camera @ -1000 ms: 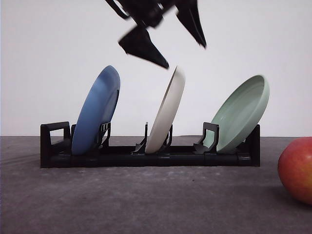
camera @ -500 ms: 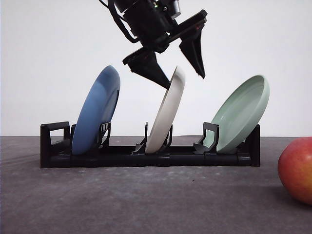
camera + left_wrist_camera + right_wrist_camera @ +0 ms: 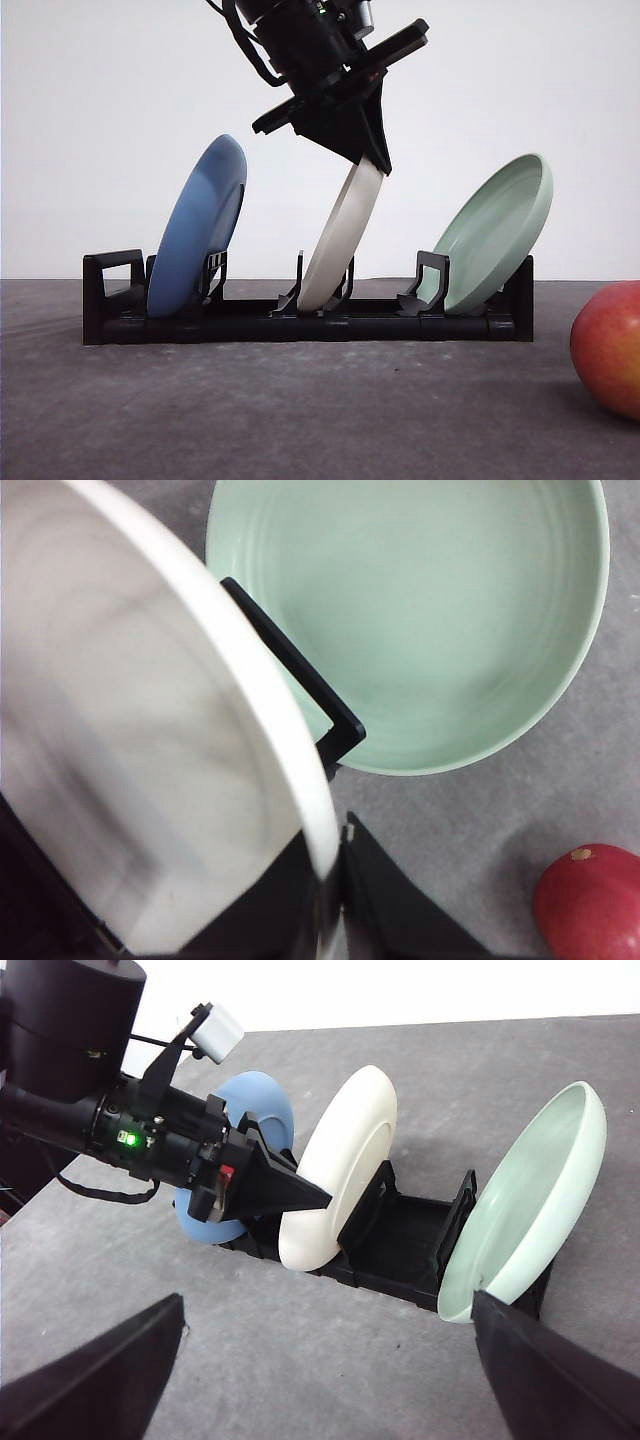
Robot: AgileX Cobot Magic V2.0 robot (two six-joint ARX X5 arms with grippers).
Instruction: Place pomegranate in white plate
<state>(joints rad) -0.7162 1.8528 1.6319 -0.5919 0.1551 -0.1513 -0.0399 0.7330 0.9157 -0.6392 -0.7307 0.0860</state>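
Note:
The white plate [image 3: 338,240] stands on edge in the middle slot of a black rack [image 3: 300,322]. My left gripper [image 3: 370,160] is shut on its top rim; in the left wrist view the rim [image 3: 270,715] runs down between the dark fingers [image 3: 385,910]. The pomegranate [image 3: 608,346], red fading to yellow-orange, lies on the table at the far right, apart from the rack, and appears in the left wrist view [image 3: 590,900] too. My right gripper [image 3: 325,1370] hovers open in front of the rack, holding nothing.
A blue plate [image 3: 196,228] leans in the rack's left slot and a mint-green plate [image 3: 497,232] in the right slot, with a wide gap between it and the white one. The grey table [image 3: 300,420] stretches in front of the rack.
The left gripper came down from above the rack and closed its spread fingers onto the white plate's top rim. The plates and pomegranate have not moved.

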